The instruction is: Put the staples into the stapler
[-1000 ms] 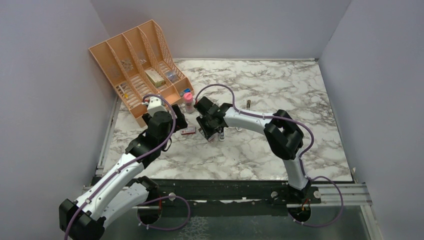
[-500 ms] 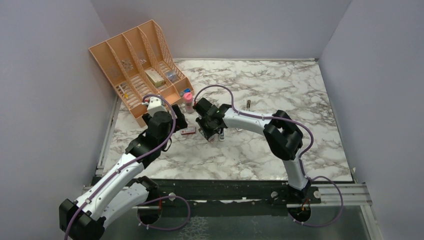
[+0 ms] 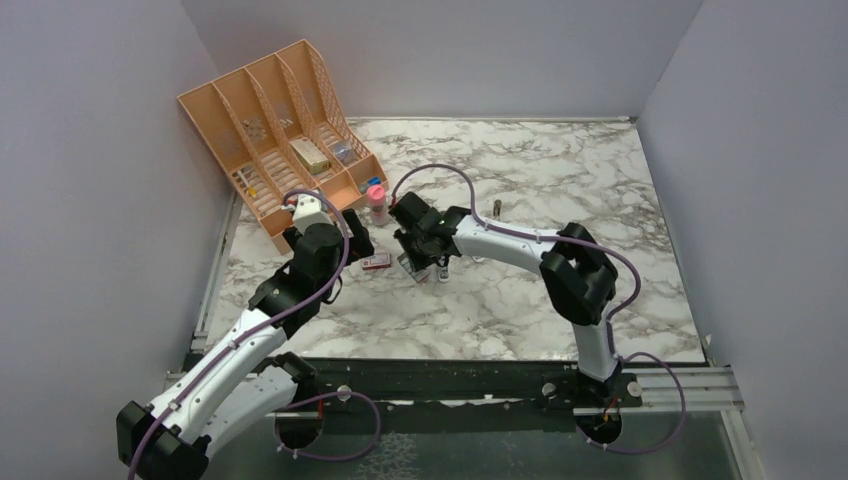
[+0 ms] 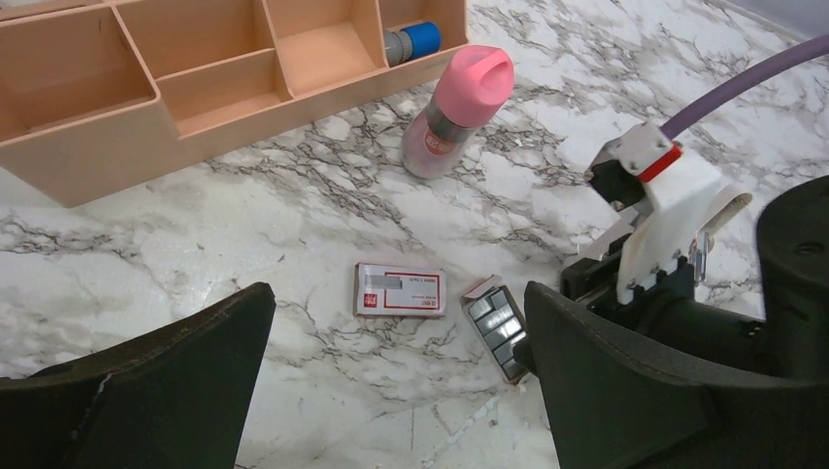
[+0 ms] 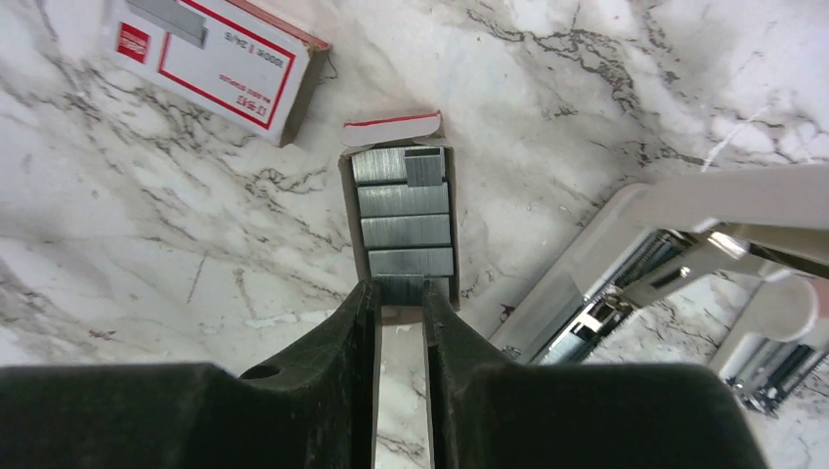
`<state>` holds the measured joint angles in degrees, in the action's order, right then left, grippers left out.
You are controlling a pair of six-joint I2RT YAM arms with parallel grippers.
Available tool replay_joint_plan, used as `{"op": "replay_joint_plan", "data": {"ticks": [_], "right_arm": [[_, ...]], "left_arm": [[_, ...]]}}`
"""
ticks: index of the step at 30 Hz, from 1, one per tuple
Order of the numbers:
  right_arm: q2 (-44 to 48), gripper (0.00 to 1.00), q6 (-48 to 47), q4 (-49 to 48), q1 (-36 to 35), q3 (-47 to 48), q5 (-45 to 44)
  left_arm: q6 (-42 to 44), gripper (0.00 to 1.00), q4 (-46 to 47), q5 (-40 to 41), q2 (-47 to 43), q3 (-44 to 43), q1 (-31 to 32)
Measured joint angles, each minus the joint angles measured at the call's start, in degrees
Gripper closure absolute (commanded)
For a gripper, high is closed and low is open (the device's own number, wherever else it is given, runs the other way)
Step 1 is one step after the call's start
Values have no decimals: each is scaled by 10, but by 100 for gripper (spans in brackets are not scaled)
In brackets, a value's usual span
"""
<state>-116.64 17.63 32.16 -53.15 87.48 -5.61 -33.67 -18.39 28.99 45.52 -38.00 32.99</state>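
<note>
The grey tray of silvery staple strips point(image 5: 403, 217) lies on the marble, its red-and-white flap at the far end. The red-and-white cardboard sleeve point(image 5: 210, 63) lies just to its left, apart from it. My right gripper point(image 5: 399, 290) is down at the tray's near end, its fingers closed narrowly on the nearest staple strip. The white stapler point(image 5: 675, 230) lies open to the right of the tray, its metal magazine and spring exposed. My left gripper point(image 4: 396, 332) is wide open and empty, hovering above the sleeve point(image 4: 399, 290) and tray point(image 4: 497, 318).
A pink-capped bottle point(image 4: 458, 112) stands behind the sleeve. An orange desk organizer point(image 3: 280, 140) with small items sits at the back left. A small dark object point(image 3: 497, 208) stands behind the right arm. The grey walls enclose the marble table point(image 3: 560, 170).
The right arm's elbow has swung slightly to the right while its gripper stays at the tray. The left arm has barely moved.
</note>
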Motion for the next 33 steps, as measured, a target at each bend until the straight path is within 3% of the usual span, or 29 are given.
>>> {"op": "replay_joint_plan", "data": {"ticks": [9,28,33], "right_arm": [[73,76,5,-12,0,-31,-23],[165,73,33,-14,16,-248,-35],[170,62,33,-25,18,-265,-25]], "left_arm": [[-2,1,-1,0,-5,0,0],[-2,1,3,-1,19,0,0],[-2,1,3,-1,29,0,0]]}}
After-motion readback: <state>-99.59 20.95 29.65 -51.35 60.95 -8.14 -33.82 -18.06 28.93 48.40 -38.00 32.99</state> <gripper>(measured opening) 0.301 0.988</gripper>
